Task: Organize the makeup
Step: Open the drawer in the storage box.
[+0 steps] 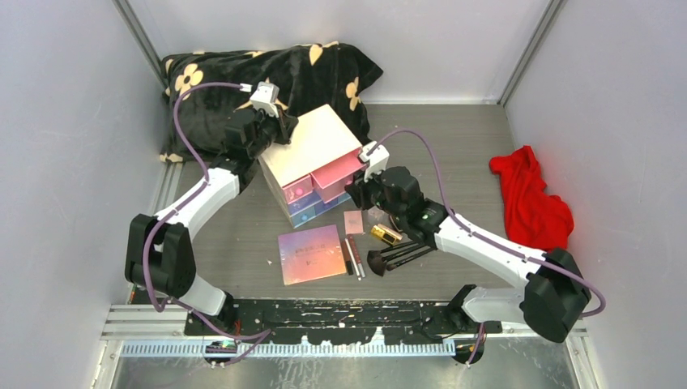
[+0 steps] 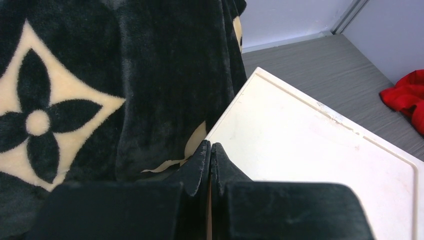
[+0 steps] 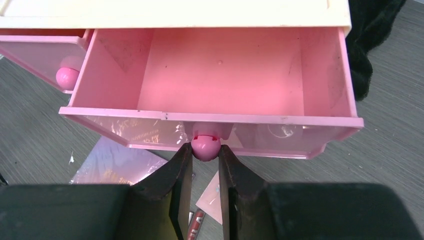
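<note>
The makeup lies on the table in front of the cream box (image 1: 312, 142): an iridescent square palette (image 1: 312, 254), a tiny pink compact (image 1: 353, 221), a gold tube (image 1: 386, 234), thin sticks (image 1: 353, 258) and black-handled brushes (image 1: 401, 257). My right gripper (image 3: 205, 147) is shut on the round pink knob (image 3: 205, 144) of the upper right pink drawer (image 3: 220, 70), which stands pulled out and empty. Below it show the palette (image 3: 117, 162) and the compact (image 3: 212, 197). My left gripper (image 2: 210, 146) is shut with nothing in it, at the back left edge of the box top (image 2: 310, 150).
A black blanket with cream flowers (image 1: 308, 69) is bunched behind the box, close to my left gripper. A red cloth (image 1: 531, 198) lies at the right. A second pink drawer with its knob (image 3: 66, 77) sits left of the open one, with lower blue drawers (image 1: 304, 207) beneath.
</note>
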{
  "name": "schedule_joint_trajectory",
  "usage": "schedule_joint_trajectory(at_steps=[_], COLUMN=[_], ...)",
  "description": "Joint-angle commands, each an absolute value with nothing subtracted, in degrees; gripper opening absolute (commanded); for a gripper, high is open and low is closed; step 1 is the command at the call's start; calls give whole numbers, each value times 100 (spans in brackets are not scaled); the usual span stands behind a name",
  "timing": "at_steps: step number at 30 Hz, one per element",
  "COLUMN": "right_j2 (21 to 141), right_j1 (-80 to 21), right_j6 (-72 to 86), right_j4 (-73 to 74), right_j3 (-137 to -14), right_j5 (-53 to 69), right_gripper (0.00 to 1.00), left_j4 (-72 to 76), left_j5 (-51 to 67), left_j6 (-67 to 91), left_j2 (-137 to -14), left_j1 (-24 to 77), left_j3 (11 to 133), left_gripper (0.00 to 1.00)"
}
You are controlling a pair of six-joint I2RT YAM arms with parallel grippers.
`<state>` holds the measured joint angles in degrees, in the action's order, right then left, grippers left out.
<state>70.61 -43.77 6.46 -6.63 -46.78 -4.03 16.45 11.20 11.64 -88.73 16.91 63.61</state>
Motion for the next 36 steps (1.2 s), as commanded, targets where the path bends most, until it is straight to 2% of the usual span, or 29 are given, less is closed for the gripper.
schedule_joint_trajectory(at_steps=[1, 14, 22, 23, 25, 27, 29, 31, 34, 36], right_j2=[6634, 5587, 5572, 5549, 5458, 5312, 5153, 5042, 5050, 5097], right_j1=[-4346, -4346, -4346, -4348, -4347, -4344, -4343, -4343, -4347, -4344], right_j6=[749, 756, 741, 739, 667, 610, 564, 539, 486, 527], right_j4=[-24, 626, 764, 835, 922, 946, 976, 1032, 1188, 1264], right_j3=[-4373, -3778, -3746, -3793, -3839, -3864, -3879, -3912, -4023, -4085], right_j5=[-712, -1119, -1184, -1381, -1627, -1802, -1997, -2220, -2386, -2532], right_gripper=[1, 1, 3, 8, 26, 28, 33, 45, 56, 67], left_j4=[-492, -562, -547, -549, -576, -616, -655, -668, -740, -802], left_j5=[809, 794, 794, 783, 786, 831, 847, 829, 804, 760], left_j6=[1043, 946, 899, 905, 877, 832, 810, 809, 776, 750], left_j2=[-9505, -9586, -9608, -9609, -9606, -9587, -9530, -9430, -9292, -9198], left_j1=[1648, 1649, 1645, 1647, 1651, 1645, 1644, 1650, 1650, 1647], left_j3=[5906, 5994, 5973, 5973, 5991, 6036, 6070, 6088, 6197, 6273], left_gripper=[0, 0, 0, 0, 0, 1, 11, 13, 25, 27])
